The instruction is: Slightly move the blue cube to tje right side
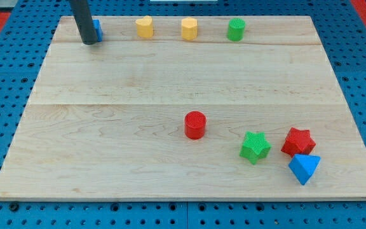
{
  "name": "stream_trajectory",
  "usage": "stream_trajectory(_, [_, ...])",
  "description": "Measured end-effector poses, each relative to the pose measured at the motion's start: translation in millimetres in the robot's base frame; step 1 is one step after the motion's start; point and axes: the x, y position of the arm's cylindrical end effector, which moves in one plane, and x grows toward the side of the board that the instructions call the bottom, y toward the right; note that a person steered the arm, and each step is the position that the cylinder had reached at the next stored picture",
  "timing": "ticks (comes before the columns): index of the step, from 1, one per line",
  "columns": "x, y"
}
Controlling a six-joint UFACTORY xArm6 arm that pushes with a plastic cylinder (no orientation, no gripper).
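Wooden counter [107, 140] lies on a blue pegboard. No pincer fitted, so none spread or pinching; my tip [89, 42] stands at the view's top left, touching the blue cube [97, 29], which shows only a sliver behind the rod's right edge

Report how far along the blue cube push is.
Done: my tip has reached the blue cube near the board's top left corner and stands at its left side, the rod hiding most of it. In hand: the rightward push; contact cannot be confirmed. Left: nudging the cube slightly toward the view's right, where a clear gap separates it from the nearest yellow block.
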Motion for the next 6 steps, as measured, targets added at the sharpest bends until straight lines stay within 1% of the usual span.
stream_trajectory(1, [-1, -31])
stream_trajectory(2, [4, -105])
stream_trajectory(3, [-24, -92])
stream_trajectory(4, [-25, -43])
stream_trajectory(5, [-23, -10])
stream_trajectory(6, [13, -3])
